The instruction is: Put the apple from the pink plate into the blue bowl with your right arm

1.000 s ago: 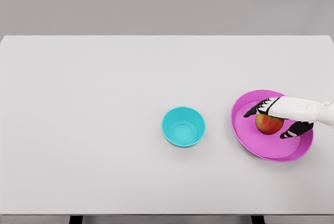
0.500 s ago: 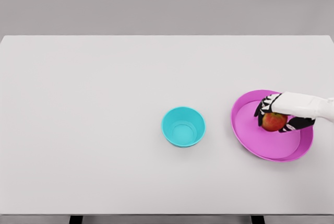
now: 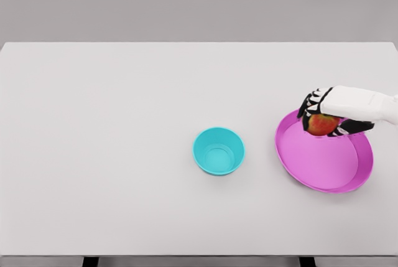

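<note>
The red-yellow apple (image 3: 322,124) hangs above the far rim of the pink plate (image 3: 323,161), held in my right hand (image 3: 323,117), whose black-and-white fingers (image 3: 309,105) are curled around it. The right arm comes in from the right edge. The blue bowl (image 3: 218,150) stands on the white table to the left of the plate, a short gap between them, with nothing inside. The left arm is out of view.
The white table (image 3: 124,155) reaches from edge to edge of the picture, with its far edge against a grey wall and its front edge near the bottom of the frame.
My right hand closed its fingers around the apple, then lifted it off the plate's floor and up toward the plate's far rim.
</note>
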